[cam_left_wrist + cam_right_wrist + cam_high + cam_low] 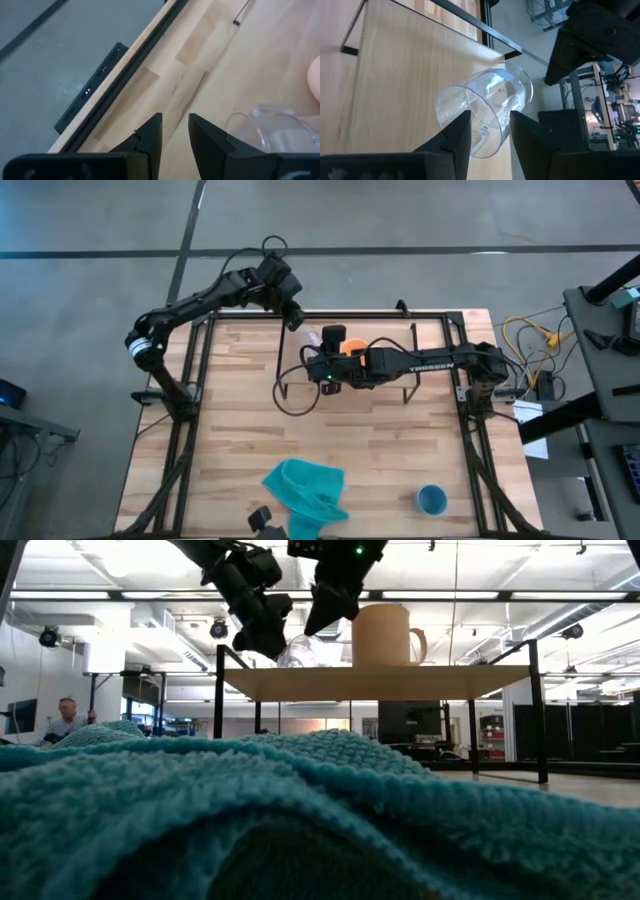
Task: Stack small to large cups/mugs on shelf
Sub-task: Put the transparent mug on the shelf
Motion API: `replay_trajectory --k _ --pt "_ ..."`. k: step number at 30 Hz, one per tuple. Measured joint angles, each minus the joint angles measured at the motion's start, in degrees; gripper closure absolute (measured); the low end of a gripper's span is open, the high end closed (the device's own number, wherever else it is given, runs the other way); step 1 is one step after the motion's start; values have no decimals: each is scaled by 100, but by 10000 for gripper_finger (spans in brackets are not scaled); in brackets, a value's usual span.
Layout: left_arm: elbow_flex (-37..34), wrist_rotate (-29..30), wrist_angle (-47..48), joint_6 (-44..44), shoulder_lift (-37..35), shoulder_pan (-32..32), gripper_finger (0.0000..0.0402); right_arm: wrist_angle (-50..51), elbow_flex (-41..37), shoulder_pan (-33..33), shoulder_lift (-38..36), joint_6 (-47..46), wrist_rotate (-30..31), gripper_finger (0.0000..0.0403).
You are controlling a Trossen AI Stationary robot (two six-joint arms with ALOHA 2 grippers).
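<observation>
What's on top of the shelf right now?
On the shelf stand the orange mug and, beside it, the clear glass cup. The right arm hides part of the top from above.

A grey concrete floor point(420, 215) crossed by dark seams surrounds the table, while strip lights point(500, 580) line the bright ceiling beyond, far back.

Orange mug point(385, 636) stands on the shelf point(380, 682) — teal cloth point(300, 820) foreground.
</observation>
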State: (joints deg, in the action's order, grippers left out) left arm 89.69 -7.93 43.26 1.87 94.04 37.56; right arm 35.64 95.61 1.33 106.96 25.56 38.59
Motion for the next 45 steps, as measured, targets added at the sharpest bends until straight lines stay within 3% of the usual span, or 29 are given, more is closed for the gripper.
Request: replay_trajectory --k 16,45 --pt "-127 -76 16 -7 66 26 321 -91 -60 -183 0 -2 -319 280" --pt "-199 -250 162 -17 66 22 320 -758 -350 -184 -7 63 -304 284"
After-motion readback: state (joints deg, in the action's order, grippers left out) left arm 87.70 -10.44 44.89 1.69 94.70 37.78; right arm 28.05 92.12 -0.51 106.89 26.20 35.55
